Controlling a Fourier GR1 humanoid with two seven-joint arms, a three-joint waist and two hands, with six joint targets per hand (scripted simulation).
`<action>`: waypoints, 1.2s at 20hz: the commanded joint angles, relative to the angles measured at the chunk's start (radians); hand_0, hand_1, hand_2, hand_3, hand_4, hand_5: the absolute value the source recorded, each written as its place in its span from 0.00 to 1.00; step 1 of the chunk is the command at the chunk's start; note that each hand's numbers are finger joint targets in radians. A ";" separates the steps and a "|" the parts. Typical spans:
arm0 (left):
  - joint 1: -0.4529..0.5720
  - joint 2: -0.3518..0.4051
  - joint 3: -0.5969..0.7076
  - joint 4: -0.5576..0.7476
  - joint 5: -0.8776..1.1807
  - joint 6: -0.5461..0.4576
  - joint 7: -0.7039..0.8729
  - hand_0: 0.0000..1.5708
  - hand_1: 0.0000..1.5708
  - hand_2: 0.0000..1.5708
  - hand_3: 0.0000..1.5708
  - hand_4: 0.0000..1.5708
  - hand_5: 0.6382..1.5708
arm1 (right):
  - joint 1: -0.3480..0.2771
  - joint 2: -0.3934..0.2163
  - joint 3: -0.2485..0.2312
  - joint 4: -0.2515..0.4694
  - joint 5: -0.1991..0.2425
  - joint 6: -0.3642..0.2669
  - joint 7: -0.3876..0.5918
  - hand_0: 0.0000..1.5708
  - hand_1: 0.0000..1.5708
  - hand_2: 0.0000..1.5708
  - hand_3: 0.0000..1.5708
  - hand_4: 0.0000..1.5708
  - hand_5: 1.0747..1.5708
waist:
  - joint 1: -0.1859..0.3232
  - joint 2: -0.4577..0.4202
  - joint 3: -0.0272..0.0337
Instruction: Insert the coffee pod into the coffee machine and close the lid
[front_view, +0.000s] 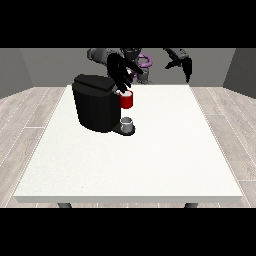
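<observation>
Hand at view's left (120, 74) just above red holder (126, 100) on coffee machine (95, 107).

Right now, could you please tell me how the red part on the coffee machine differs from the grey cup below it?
The red holder sits high on the coffee machine, right under the hand at the view's left; the grey cup stands low on the machine's base, untouched. The holder is bright red, the cup pale grey. Both are small, round and upright.

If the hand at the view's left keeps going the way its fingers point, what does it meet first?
Probably the red pod holder on the coffee machine: the hand hangs just above it, fingers spread downward. Depth is hard to judge, so it could pass slightly behind.
</observation>
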 joint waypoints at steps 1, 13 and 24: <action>-0.016 -0.016 -0.019 0.013 -0.006 -0.002 -0.013 0.00 0.00 0.00 0.00 0.23 1.00 | -0.124 0.082 0.058 -0.085 -0.037 0.035 -0.137 0.00 0.00 0.00 0.00 0.00 1.00 | 0.108 0.028 -0.0400; -0.138 -0.006 -0.011 -0.025 0.033 -0.039 0.020 0.00 0.00 0.00 0.00 0.18 1.00 | -0.187 0.103 0.018 -0.040 -0.021 -0.010 -0.224 0.00 0.00 0.00 0.00 0.00 1.00 | 0.189 0.149 -0.0409; 0.002 0.005 0.006 -0.031 0.032 -0.024 0.016 0.00 0.00 0.00 0.00 0.21 1.00 | -0.152 0.208 0.068 0.018 -0.059 0.050 -0.419 0.00 0.00 0.00 0.00 0.00 1.00 | 0.064 0.052 -0.0410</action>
